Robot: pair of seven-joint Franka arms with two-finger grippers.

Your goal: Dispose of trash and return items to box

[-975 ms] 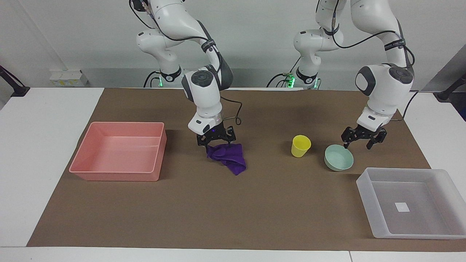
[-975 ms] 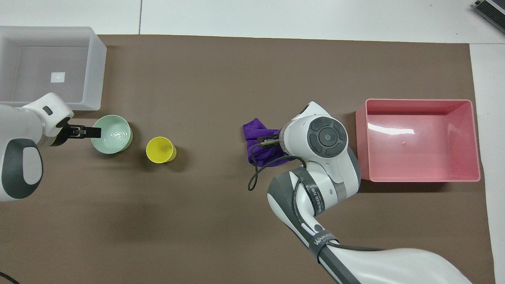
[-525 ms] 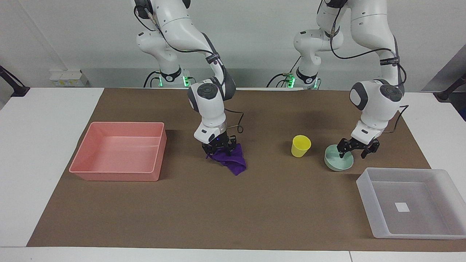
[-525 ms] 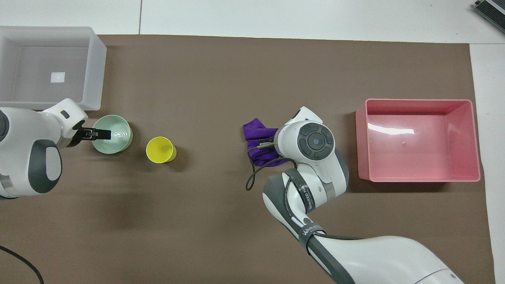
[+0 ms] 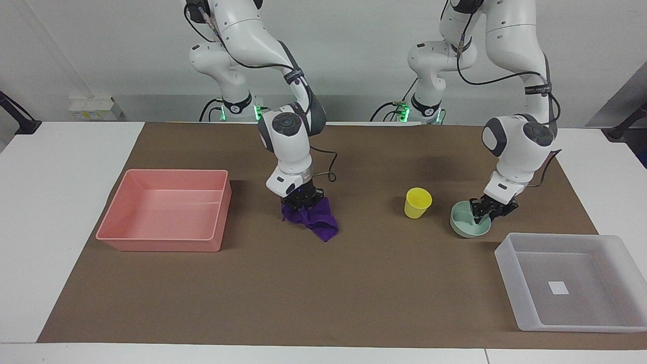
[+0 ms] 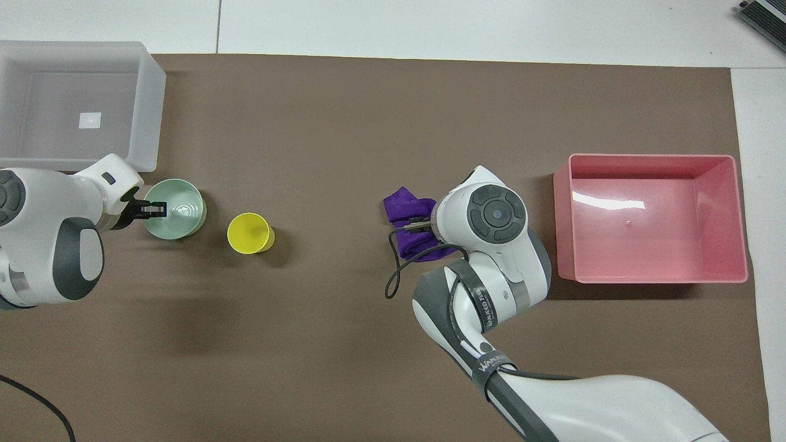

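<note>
Now the right gripper [image 5: 302, 201] is down on the purple rag [image 5: 316, 218], with its fingertips pinched together on the cloth. Most of the rag spreads out from under that gripper, away from the robots. The pink bin [image 5: 167, 211] sits to the side of this gripper, toward the right arm's end of the table. So the next move looks like a lift and a carry sideways to the bin.

The left gripper [image 5: 484, 212] is down at the green bowl [image 5: 467, 222], narrowed on its rim, one finger inside. The clear box [image 5: 566, 282] lies just beside the bowl. The yellow cup [image 5: 417, 202] stands beside the bowl, well apart from both grippers.

From above, the right gripper shows on the rag. The facing view shows it pressed into the rag.
</note>
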